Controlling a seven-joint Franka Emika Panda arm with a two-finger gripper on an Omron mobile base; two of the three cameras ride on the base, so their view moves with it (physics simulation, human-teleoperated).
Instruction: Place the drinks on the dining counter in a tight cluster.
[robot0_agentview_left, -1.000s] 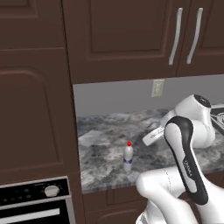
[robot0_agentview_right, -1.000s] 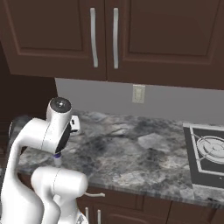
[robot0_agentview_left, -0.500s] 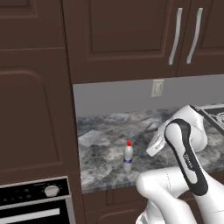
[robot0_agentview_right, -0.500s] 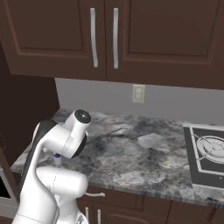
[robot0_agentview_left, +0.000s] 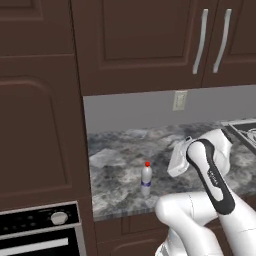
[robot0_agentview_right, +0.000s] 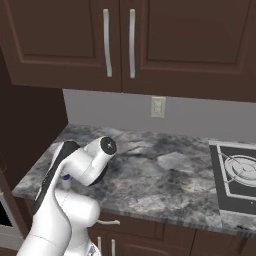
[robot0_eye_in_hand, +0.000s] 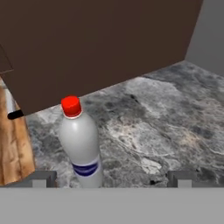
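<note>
One of the drinks, a whitish bottle (robot0_agentview_left: 146, 180) with a red cap and a blue label, stands upright near the front left corner of a grey marbled wall counter (robot0_agentview_left: 120, 155). In the hand view the bottle (robot0_eye_in_hand: 81, 146) is close in front of my gripper (robot0_eye_in_hand: 113, 179). The gripper is open wide, and the bottle stands nearer the left fingertip (robot0_eye_in_hand: 43, 178) with nothing touching it. My arm bends low over the counter to the right of the bottle. The dining counter is out of view.
A cooktop (robot0_agentview_right: 235, 170) is set into the counter at the right. A tall dark cabinet (robot0_agentview_left: 40, 125) and an oven (robot0_agentview_left: 40, 230) stand left of the counter. Upper cabinets (robot0_agentview_right: 120, 45) hang above. Wood floor (robot0_eye_in_hand: 15, 148) lies past the counter's edge.
My arm has folded down and lowered toward the counter, bringing the hand closer to the bottle. The bottle has not moved and the gripper has stayed open.
</note>
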